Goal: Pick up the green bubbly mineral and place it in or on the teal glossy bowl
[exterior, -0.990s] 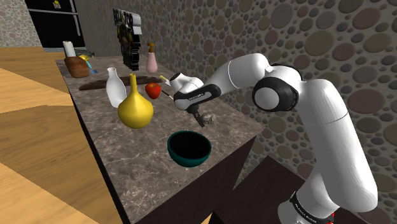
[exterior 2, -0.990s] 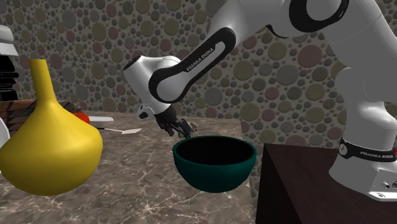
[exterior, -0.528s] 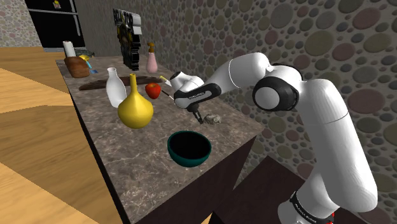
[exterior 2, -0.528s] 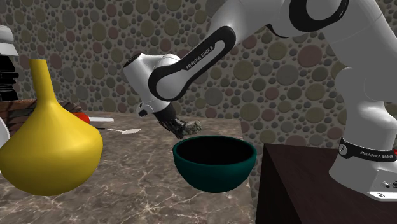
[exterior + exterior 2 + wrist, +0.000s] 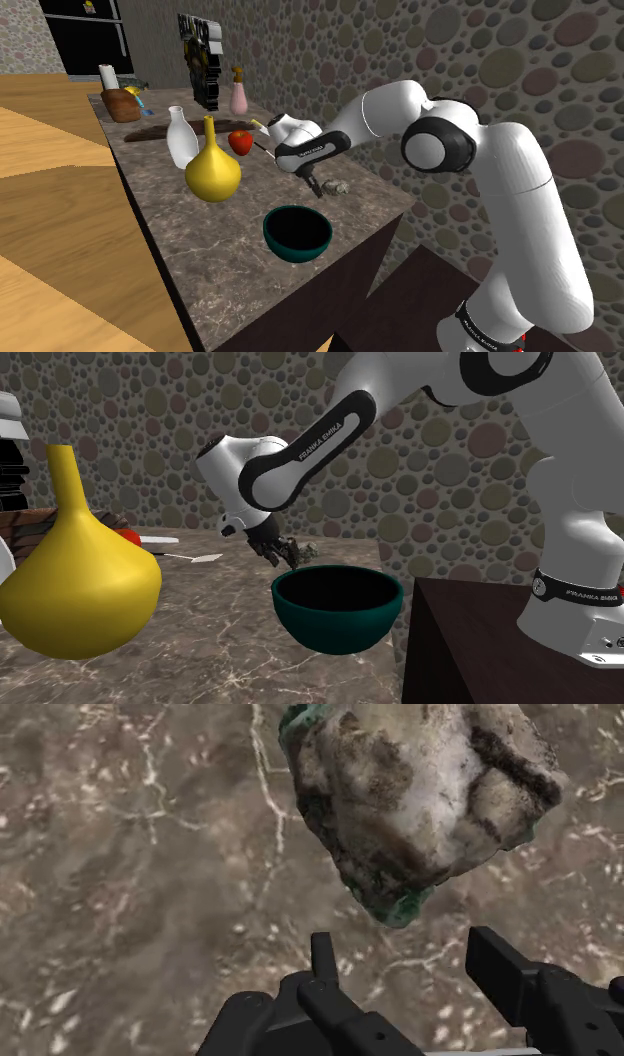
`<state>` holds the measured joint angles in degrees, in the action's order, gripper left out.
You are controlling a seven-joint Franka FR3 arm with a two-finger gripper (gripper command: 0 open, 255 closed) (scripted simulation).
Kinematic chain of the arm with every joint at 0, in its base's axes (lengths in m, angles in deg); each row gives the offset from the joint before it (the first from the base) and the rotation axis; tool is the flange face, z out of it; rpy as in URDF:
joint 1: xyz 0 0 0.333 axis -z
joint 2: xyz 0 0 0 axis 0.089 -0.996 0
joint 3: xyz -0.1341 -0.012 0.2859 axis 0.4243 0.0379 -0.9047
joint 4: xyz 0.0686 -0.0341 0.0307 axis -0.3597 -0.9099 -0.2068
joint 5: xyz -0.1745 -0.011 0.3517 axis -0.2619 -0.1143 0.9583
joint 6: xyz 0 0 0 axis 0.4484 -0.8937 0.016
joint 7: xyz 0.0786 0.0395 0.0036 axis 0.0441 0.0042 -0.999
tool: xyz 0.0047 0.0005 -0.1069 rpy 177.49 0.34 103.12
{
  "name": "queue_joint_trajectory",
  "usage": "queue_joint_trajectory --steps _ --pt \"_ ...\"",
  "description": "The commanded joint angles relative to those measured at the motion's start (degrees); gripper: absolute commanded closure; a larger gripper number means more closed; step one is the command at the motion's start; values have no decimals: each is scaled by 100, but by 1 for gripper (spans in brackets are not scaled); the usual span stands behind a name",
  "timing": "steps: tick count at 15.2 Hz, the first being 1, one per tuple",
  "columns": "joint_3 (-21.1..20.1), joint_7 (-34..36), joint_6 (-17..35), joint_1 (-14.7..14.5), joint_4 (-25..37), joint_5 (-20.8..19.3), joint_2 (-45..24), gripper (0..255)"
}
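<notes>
Your gripper (image 5: 405, 947) hovers with fingers spread wide and empty, just short of the grey-green mineral (image 5: 420, 804) lying on the marble counter (image 5: 200, 250), on the far side of the teal bowl (image 5: 297, 232)

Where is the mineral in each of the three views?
Shoulder view: the mineral lies on the counter, right of the tool.
Second exterior view: it peeks over the bowl, beside the tool.
Wrist view: it lies beyond the tool.
Shared landmark: the tool.
</notes>
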<state>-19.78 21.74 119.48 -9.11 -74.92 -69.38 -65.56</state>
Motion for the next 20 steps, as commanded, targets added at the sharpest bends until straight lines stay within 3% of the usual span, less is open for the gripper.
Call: queue_joint_trajectory --steps 1,4,7,15,20 --pt "-150 -1124 525 -51 -988 -557 631 0" --pt "-408 -3351 1610 145 -2744 -1535 1865 0" --pt "-525 -6145 2782 656 -4065 -2143 2952 0" --pt "-363 -6045 3266 784 -4075 -2421 2544 0" --pt "-363 -6045 3266 783 -4075 -2421 2544 0"
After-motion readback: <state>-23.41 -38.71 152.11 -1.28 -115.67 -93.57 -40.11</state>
